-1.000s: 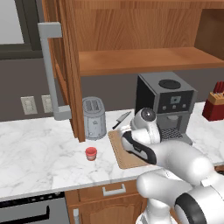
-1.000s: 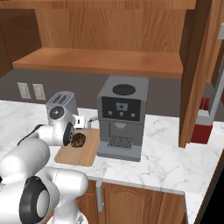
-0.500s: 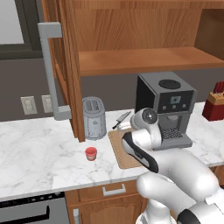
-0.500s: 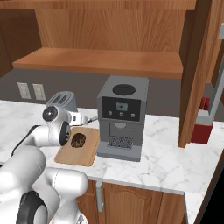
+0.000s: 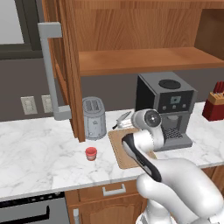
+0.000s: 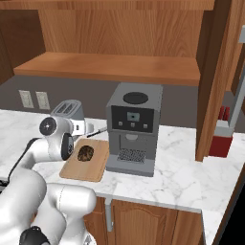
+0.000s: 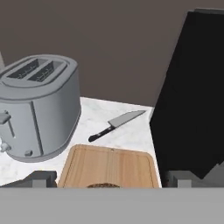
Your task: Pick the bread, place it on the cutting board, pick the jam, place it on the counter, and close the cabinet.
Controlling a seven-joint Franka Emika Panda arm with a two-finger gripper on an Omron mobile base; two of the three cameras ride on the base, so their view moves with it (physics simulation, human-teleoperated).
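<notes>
Resting on the board (image 6: 93, 165), bread (image 6: 85, 153) is placed; jam (image 5: 91, 153) stands on the counter (image 5: 35, 148); cabinet door (image 5: 70, 65) open. Jaws apparently wide, empty.

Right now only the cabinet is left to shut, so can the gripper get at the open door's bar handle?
Probably yes: the handle hangs over bare counter left of the toaster, with nothing in front; the gripper must swing left.

A home kitchen: a marble counter (image 5: 39, 144) over wooden drawers, a toaster (image 7: 37, 105) ahead and left of the fingers, a coffee machine (image 6: 133, 127) to their right, open wall cabinet (image 5: 131, 39) above.
</notes>
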